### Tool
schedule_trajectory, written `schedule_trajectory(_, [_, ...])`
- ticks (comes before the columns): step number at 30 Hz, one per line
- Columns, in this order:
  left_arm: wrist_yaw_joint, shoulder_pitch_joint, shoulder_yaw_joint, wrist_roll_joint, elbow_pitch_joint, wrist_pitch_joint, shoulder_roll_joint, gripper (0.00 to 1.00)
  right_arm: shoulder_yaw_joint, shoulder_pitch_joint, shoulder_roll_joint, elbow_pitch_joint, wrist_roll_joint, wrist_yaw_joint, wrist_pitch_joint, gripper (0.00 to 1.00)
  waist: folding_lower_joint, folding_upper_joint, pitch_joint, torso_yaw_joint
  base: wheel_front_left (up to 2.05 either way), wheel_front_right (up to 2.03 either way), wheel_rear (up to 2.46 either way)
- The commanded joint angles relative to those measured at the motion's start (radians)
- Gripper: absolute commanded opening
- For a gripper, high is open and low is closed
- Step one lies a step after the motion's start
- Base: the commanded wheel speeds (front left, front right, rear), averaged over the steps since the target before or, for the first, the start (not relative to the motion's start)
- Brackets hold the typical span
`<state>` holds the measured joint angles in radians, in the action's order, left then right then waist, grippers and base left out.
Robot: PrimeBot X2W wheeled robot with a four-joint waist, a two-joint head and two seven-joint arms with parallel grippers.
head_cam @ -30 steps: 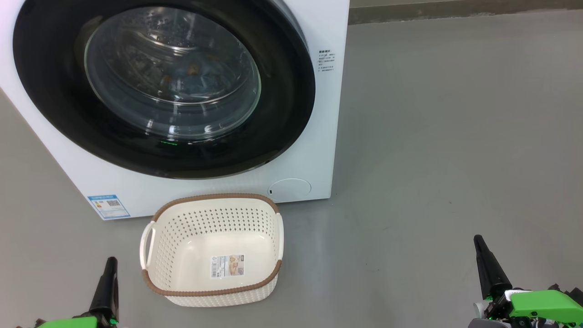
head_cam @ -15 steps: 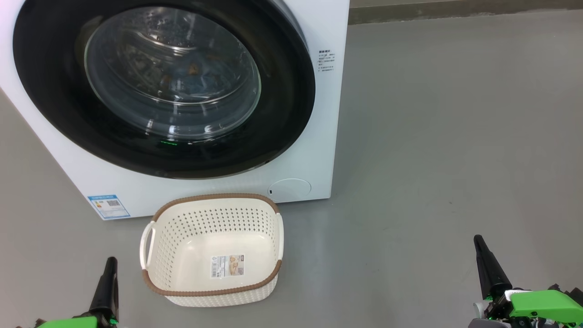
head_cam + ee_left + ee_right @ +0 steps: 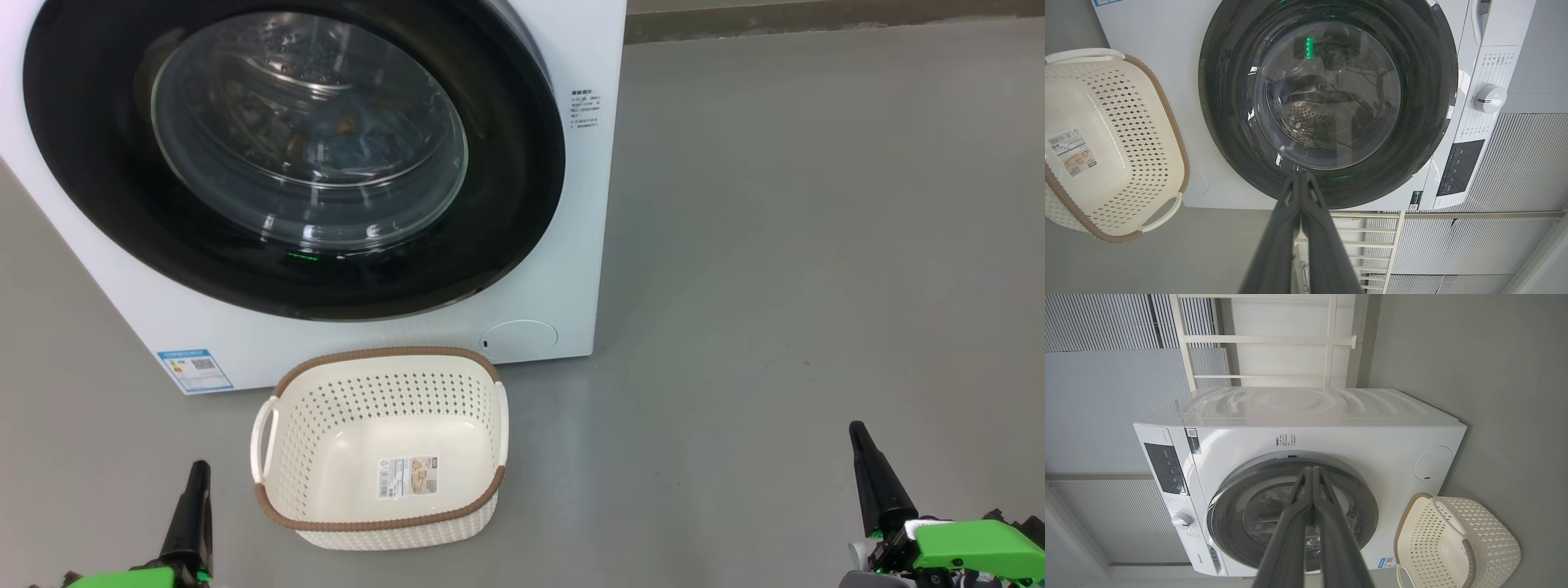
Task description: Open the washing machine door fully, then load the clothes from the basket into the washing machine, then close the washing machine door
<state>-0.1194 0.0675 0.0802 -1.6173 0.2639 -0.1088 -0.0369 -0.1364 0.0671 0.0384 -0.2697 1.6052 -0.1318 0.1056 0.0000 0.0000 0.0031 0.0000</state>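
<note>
Washing machine door (image 3: 302, 155), large and round with a glossy black rim and clear bulging glass, sits shut flat against the big white front-loading washing machine (image 3: 571, 245). It faces the robot, up and ahead of both tools. Behind its glass lie the clothes (image 3: 355, 145), light blue fabric with orange specks. A cream-white perforated plastic basket (image 3: 384, 400) with a brown rim stands on the grey floor (image 3: 775, 286) just before the machine, nearer the left tool (image 3: 196, 482) than the right tool (image 3: 864, 449), mouth up, long side across. A paper label (image 3: 408, 478) shows on its bottom. Both tools have their fingers pressed together, holding nothing.
</note>
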Motion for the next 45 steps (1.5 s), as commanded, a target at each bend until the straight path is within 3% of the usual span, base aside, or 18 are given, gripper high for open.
schedule_trajectory(1, [-0.011,0.041,0.034,0.009,-0.019,-0.005,-0.014,0.00,0.023,0.041,0.012,0.025,0.004,0.001,0.007,0.00,0.0000,0.0000,0.000,0.000,0.00,0.00,0.00])
schedule_trajectory(45, [-0.011,0.041,0.035,0.010,-0.019,-0.005,-0.013,0.00,0.023,0.041,0.012,0.025,0.004,0.001,0.007,0.00,0.0000,0.0000,0.000,0.000,0.00,0.00,0.00])
